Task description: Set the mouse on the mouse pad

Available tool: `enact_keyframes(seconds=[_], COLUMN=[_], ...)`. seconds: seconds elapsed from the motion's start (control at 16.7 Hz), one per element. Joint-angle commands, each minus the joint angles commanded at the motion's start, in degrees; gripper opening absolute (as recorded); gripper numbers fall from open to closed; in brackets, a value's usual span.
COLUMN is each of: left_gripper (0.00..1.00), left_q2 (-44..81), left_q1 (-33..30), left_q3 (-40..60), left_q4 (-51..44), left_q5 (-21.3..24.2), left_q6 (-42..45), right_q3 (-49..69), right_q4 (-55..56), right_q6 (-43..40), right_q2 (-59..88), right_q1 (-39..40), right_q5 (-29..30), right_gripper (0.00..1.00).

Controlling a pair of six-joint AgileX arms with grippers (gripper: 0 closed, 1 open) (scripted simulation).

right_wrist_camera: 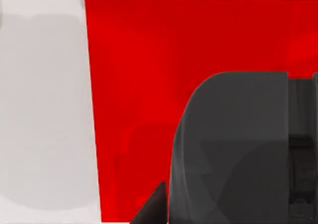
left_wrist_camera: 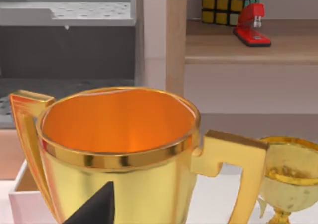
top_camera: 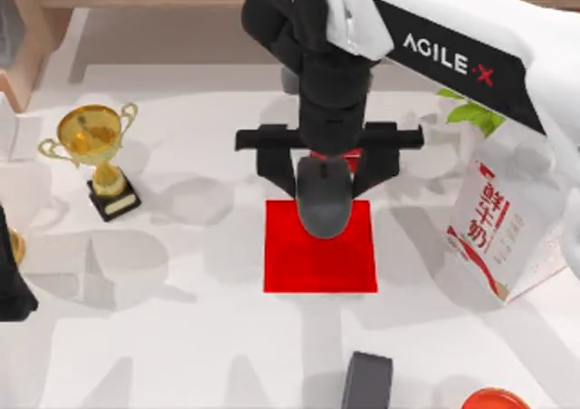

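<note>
Right hand (top_camera: 326,180) grasping mouse (top_camera: 323,196) just under it, over mouse pad (top_camera: 319,262); lowering and release left.

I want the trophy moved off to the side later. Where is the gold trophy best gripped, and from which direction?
Grip the gold trophy at the narrow stem between cup and dark base, approaching level from the table's left side: it stands upright, and its handles and wide cup would probably block a top-down grip.

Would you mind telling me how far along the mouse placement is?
Done: the right gripper has the mouse and has carried it over the pad's far edge. In hand: holding it there. Left: set it down, release. The left arm sits parked at the table's left edge.
</note>
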Motion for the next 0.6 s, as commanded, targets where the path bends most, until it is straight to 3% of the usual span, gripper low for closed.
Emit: enact_keyframes(seconds=[0.6], left_gripper=[1.00], left_q2=[0.00], left_q1=[0.00], left_q3=[0.00], left_q4=[0.00], left_q5=[0.00], left_q6=[0.00], right_q3=[-2.17], right_q4=[2.12], right_q6=[0.32], right_q2=[0.17], right_q1=[-0.20], right_q5=[-0.09], right_gripper=[0.00])
